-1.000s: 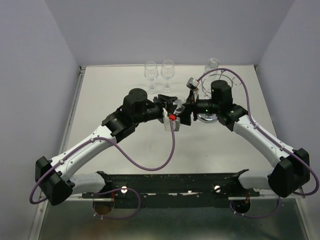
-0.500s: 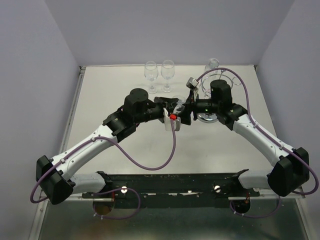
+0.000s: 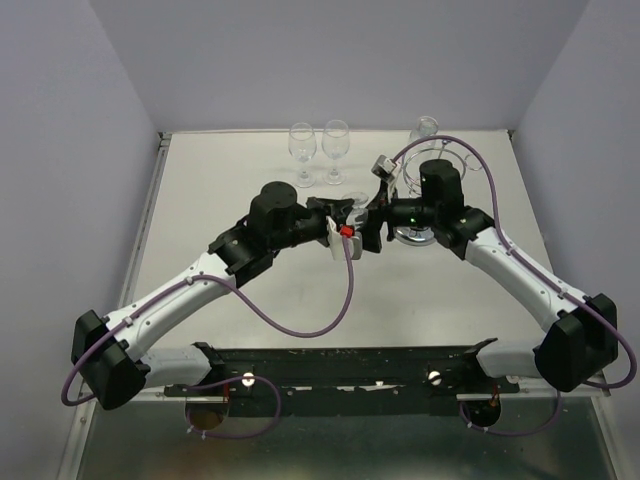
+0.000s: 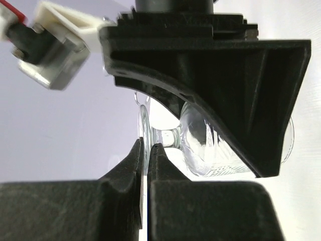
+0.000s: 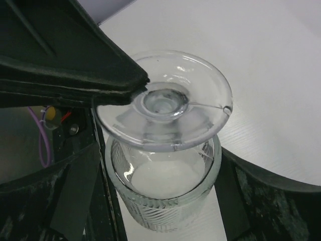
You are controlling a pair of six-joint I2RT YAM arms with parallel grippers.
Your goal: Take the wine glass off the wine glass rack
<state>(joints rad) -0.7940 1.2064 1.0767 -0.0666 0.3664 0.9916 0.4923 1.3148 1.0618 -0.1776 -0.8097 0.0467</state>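
**A:** Top external view: where is the wine glass (image 3: pixel 357 206)?

**B:** Over the middle of the worktop (image 3: pixel 220 170), held upside down where the ends of the two arms meet. The wine glass rack (image 3: pixel 413 237) stands just behind the right arm, and this glass is not on it.

**A:** Who has hold of it?

**B:** The left gripper (image 4: pixel 148 146). In the left wrist view its jaws are pinched almost together on the thin rim of the glass's foot, with the stem and bowl beyond them.

**A:** And the right gripper (image 5: pixel 160 188)?

**B:** In the right wrist view its jaws are spread wide, one finger on each side of the ribbed bowl. The foot faces the camera. I can't tell whether the pads touch the glass.

**A:** Anything else about?

**B:** A spare glass (image 3: pixel 302 143) and a second spare glass (image 3: pixel 336 140) stand upright side by side near the far edge. A further glass (image 3: pixel 425 128) shows at the rack's far side.
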